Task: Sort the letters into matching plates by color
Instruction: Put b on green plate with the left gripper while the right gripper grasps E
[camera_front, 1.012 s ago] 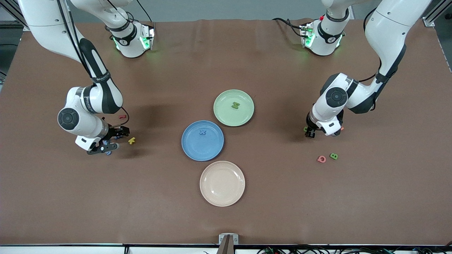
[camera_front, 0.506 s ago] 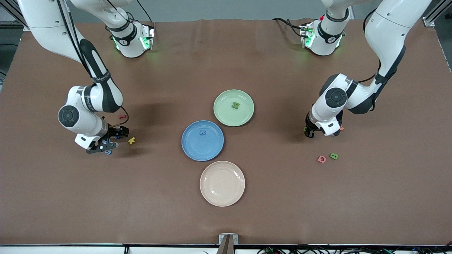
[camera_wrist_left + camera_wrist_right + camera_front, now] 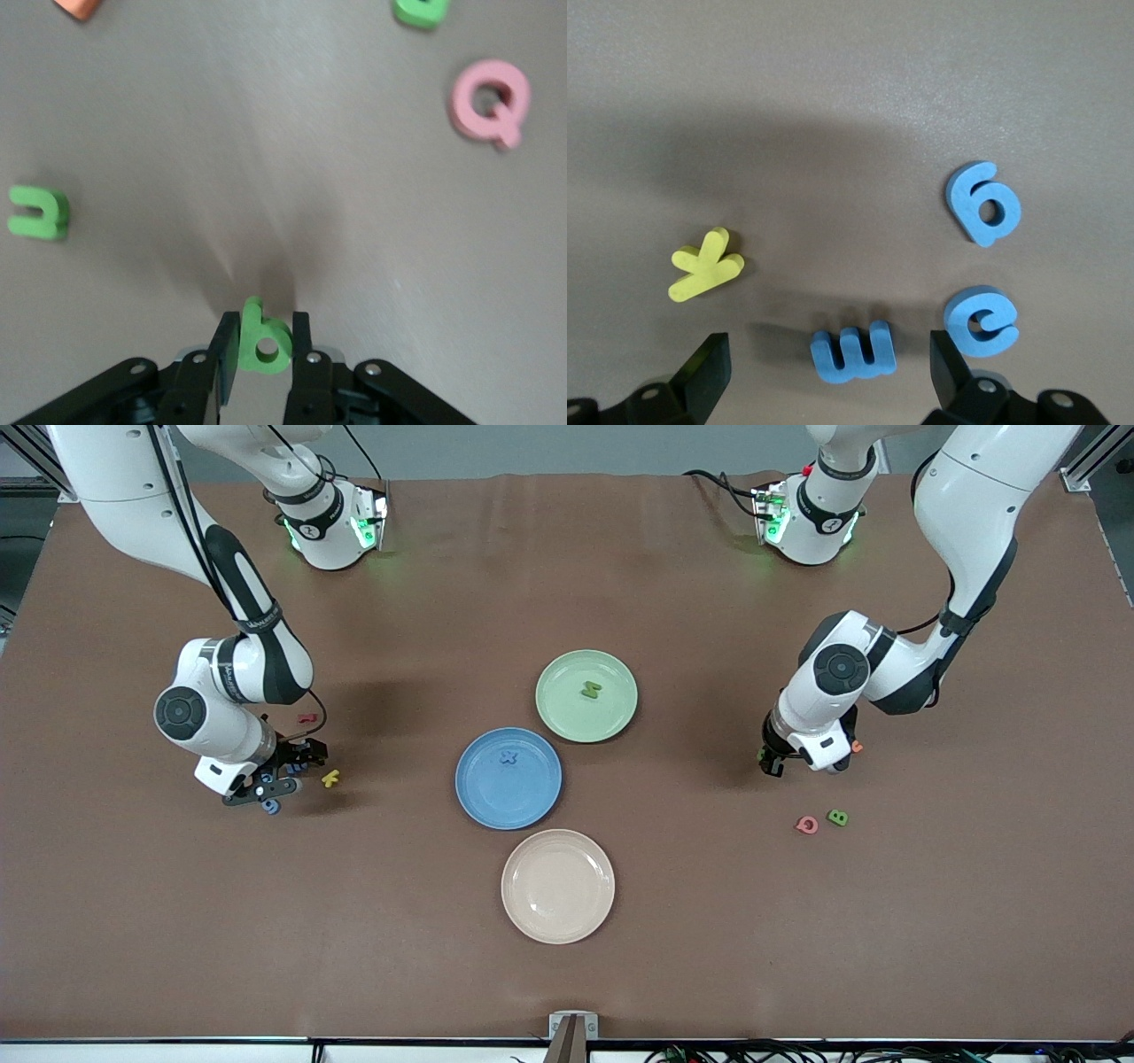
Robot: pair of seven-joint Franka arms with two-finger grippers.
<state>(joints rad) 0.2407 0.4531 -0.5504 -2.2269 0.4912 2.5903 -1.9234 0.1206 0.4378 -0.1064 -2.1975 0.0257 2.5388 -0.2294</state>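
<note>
My left gripper (image 3: 767, 763) (image 3: 263, 329) is shut on a green letter b (image 3: 265, 343) and holds it just above the table, toward the left arm's end. More green letters lie below it: a u-shaped letter (image 3: 38, 212) and a second letter (image 3: 421, 9). A green B (image 3: 837, 817) lies nearer the camera. My right gripper (image 3: 275, 776) (image 3: 829, 361) is open and low, with its jaws either side of a blue letter (image 3: 855, 353). A blue 6 (image 3: 983, 203) and a blue e (image 3: 981, 321) lie beside it. The pale green plate (image 3: 567, 715) holds a green letter (image 3: 591, 688). The blue plate (image 3: 510, 803) holds a blue x (image 3: 508, 757).
A cream plate (image 3: 557, 886) sits nearer the camera than the blue plate. A yellow k (image 3: 330, 778) (image 3: 706, 264) and a dark red letter (image 3: 306, 717) lie by my right gripper. A pink Q (image 3: 806, 825) (image 3: 488, 101) and an orange letter (image 3: 857, 747) lie near my left gripper.
My left gripper has risen a little and shifted slightly toward the plates with the green b. My right gripper has shifted a little among the blue letters.
</note>
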